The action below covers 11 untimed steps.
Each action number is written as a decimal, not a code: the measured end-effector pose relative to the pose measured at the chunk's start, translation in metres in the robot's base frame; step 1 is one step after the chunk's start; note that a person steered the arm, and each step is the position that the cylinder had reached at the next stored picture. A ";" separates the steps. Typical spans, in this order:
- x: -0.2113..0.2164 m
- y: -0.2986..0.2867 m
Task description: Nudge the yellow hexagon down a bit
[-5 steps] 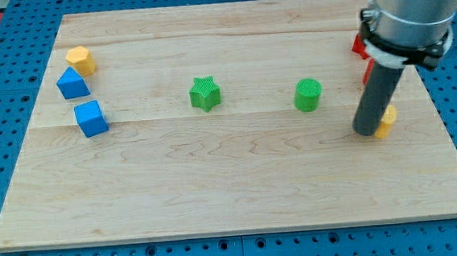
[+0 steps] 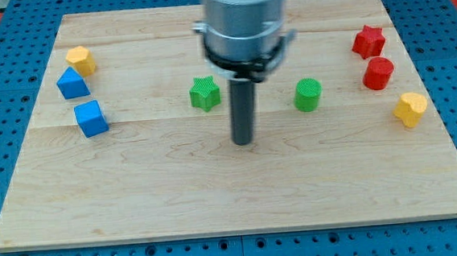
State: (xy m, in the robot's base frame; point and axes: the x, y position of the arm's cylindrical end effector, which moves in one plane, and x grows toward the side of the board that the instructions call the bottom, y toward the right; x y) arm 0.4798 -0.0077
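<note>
The yellow hexagon [image 2: 80,59] lies near the board's top left corner, just above a blue triangular block [image 2: 71,83]. My tip [image 2: 244,141] rests on the board near its middle, below and to the right of the green star [image 2: 204,93] and to the left of the green cylinder [image 2: 308,95]. The tip touches no block and is far to the right of the yellow hexagon.
A blue cube [image 2: 91,119] sits below the blue triangular block. At the right edge are a red star [image 2: 368,41], a red cylinder [image 2: 379,74] and a second yellow block [image 2: 410,109]. The wooden board [image 2: 217,193] is framed by blue pegboard.
The rod has swung from the right side, beside the second yellow block, leftward to the board's middle. That yellow block now sits a little further right and up. The other blocks have not moved.
</note>
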 end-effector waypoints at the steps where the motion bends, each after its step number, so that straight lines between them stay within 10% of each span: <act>1: -0.031 -0.047; 6: -0.223 -0.175; 8: -0.213 -0.266; 11: -0.171 -0.209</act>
